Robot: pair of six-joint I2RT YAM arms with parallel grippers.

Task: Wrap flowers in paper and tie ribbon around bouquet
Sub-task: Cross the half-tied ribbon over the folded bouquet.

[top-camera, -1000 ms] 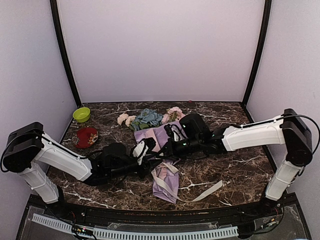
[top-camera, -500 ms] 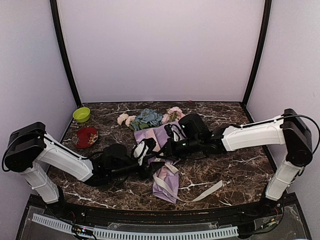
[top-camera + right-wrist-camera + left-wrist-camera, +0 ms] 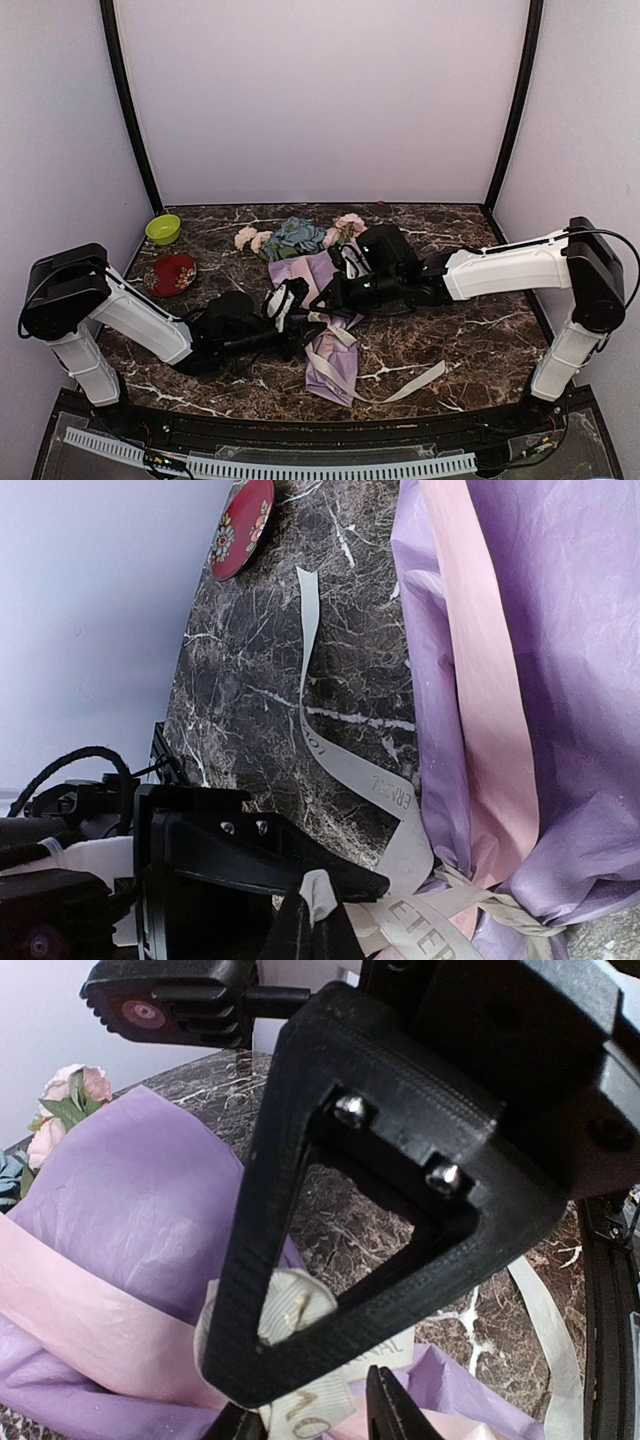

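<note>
Lilac-purple bouquet [image 3: 305, 268] lies mid-table, its blooms [image 3: 295, 237] toward 12 o'clock and the cream ribbon [image 3: 420, 382] crossing its waist and trailing to 4 o'clock, with the right gripper [image 3: 312, 905] clamped on a ribbon fold and the left gripper [image 3: 310, 1415], at the bouquet's 9 o'clock, straddling a strand, grip indeterminate.

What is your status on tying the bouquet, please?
Right claw shut on the ribbon beside the bouquet. Left claw alongside, state unclear. Ribbon tail loose on the table.
</note>
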